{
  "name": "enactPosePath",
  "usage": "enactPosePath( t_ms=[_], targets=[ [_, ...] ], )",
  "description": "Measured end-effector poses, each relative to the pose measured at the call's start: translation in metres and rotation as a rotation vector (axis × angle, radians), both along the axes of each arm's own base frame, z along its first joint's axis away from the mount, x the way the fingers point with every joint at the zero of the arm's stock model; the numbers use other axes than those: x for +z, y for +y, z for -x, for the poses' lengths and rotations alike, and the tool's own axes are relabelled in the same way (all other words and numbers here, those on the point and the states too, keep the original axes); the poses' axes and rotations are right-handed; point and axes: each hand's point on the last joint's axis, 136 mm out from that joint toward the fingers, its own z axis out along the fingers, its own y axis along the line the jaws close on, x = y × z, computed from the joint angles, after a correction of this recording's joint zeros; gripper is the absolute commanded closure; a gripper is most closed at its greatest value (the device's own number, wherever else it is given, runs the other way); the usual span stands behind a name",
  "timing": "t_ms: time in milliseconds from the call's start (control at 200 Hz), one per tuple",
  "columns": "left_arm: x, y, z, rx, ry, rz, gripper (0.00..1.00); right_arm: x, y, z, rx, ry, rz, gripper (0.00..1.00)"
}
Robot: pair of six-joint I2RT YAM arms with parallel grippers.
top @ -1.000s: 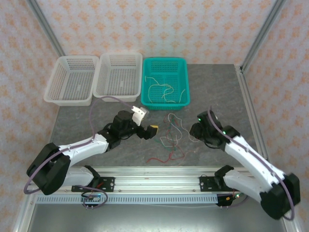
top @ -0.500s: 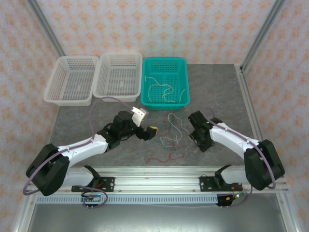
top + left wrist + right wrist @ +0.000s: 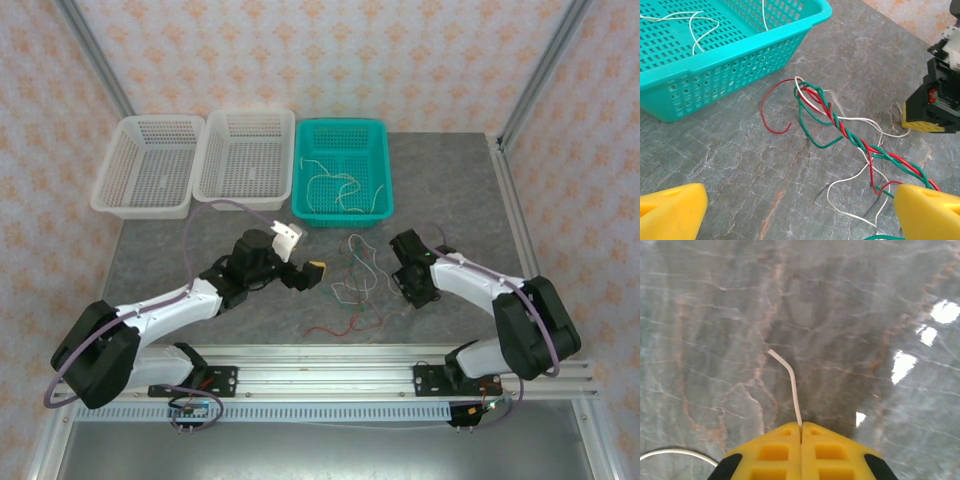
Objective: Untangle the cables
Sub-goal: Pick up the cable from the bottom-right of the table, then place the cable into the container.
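- Right gripper is pinched closed on a thin cream-white wire; the wire's bent free end sticks out past the yellow fingertips, over the grey marble-look surface.
- Left gripper stands wide, its yellow fingers far apart, with nothing between them.
- Thin red, green and cream-white cables lie twisted together on the surface between the two grippers, near the teal plastic mesh basket.
- Loose cream-white wires lie inside that basket.
- Left of it, a white mesh basket touches a second white mesh basket.
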Motion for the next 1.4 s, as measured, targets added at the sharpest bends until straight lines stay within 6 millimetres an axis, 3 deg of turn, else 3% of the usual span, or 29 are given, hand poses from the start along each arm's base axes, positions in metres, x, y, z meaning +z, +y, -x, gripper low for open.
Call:
enactPosePath(
  t_ms=[120,210,260,325,440,510,575,661,846,956,1091,1166,1206,1231,1321,1401],
  targets=[
    [0.006,0.001,0.001,-0.002,-0.012,0.006,0.03,0.014,-0.005,-0.007,0.037,-0.067,0.023,1.0],
    [0.014,0.001,0.004,-0.013,-0.036,0.011,0.02,0.053,-0.002,-0.024,0.127,-0.201,0.025,1.0],
    [0.019,0.0,0.005,-0.026,-0.045,0.014,0.02,0.089,0.005,-0.039,0.194,-0.325,0.001,1.0],
    [0.03,-0.003,0.005,-0.043,-0.057,0.027,0.02,0.151,0.02,-0.059,0.294,-0.524,-0.048,1.0],
    [0.062,-0.014,0.001,-0.078,-0.102,0.071,0.02,0.258,0.046,-0.074,0.456,-0.82,-0.128,1.0],
    [0.084,-0.02,-0.003,-0.095,-0.136,0.103,0.01,0.308,0.065,-0.076,0.554,-0.94,-0.188,1.0],
    [0.099,-0.025,-0.005,-0.109,-0.162,0.125,0.0,0.339,0.084,-0.077,0.636,-1.009,-0.256,1.0],
    [0.112,-0.034,-0.011,-0.122,-0.184,0.147,0.0,0.355,0.108,-0.079,0.726,-1.036,-0.332,1.0],
    [0.118,-0.068,-0.014,-0.195,-0.177,0.193,0.0,0.358,0.149,-0.076,0.849,-1.01,-0.426,1.0],
    [0.121,-0.089,-0.011,-0.24,-0.167,0.214,0.01,0.381,0.154,-0.075,0.864,-1.055,-0.446,1.0],
    [0.109,-0.093,-0.024,-0.144,-0.145,0.181,0.15,0.421,0.153,-0.07,0.866,-1.15,-0.47,1.0],
    [0.091,-0.084,-0.039,-0.038,-0.121,0.13,0.26,0.436,0.152,-0.068,0.862,-1.187,-0.477,1.0],
    [0.082,-0.079,-0.047,0.011,-0.105,0.11,0.39,0.442,0.15,-0.067,0.857,-1.201,-0.474,1.0],
    [0.076,-0.075,-0.05,0.036,-0.099,0.095,0.49,0.445,0.149,-0.066,0.853,-1.209,-0.471,1.0],
    [0.063,-0.065,-0.054,0.096,-0.069,0.077,0.99,0.453,0.143,-0.064,0.833,-1.232,-0.453,1.0],
    [0.062,-0.063,-0.054,0.107,-0.063,0.079,1.0,0.456,0.135,-0.062,0.812,-1.24,-0.428,1.0]
  ],
)
